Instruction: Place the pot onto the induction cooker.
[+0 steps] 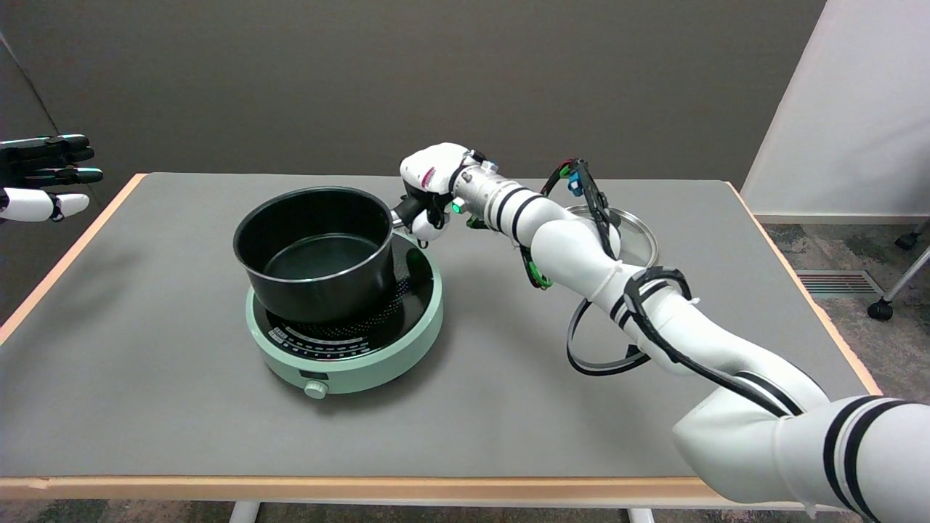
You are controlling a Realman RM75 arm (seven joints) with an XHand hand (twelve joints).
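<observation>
Head view: while the right hand [430, 195] reaches in, its fingers [427, 226] are wrapped around the handle.
Pot: black round metal pot [314, 250], empty, on the mint-green round induction cooker [349, 319], toward its left side, on the grey table [145, 378].

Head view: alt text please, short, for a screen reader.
A black pot sits on a green induction cooker on a grey table, with the robot hand gripping the pot's handle from the right. A glass lid lies behind the arm.
</observation>
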